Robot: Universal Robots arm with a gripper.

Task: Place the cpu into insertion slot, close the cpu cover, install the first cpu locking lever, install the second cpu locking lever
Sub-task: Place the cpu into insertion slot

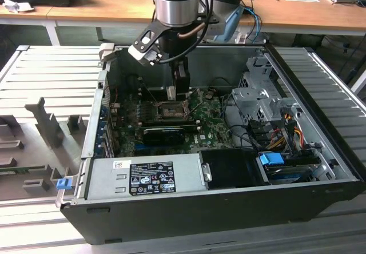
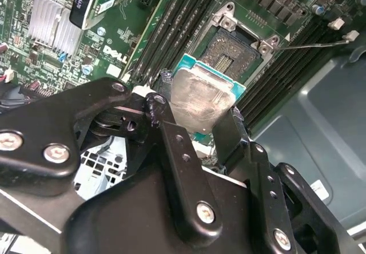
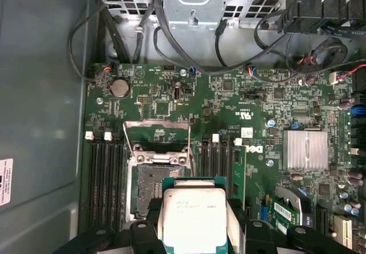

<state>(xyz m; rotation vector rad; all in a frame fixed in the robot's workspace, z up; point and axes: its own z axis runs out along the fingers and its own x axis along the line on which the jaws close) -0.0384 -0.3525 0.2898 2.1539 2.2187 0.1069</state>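
Black claw [image 2: 198, 122] grips flat silvery cpu [image 2: 200, 94] above square insertion slot [image 2: 231, 51].

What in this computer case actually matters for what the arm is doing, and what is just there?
Part of the job: the gripper, shut on the cpu; the insertion slot, empty; the cpu cover, standing open.
Just there: the graphics card, the heatsink, the coin battery, the power supply.

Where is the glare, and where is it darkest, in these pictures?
Second wrist view: light smears into a bright sheen on the chip. First wrist view: it looks evenly pale. Exterior view: the computer case is dim inside, the desk behind brighter.
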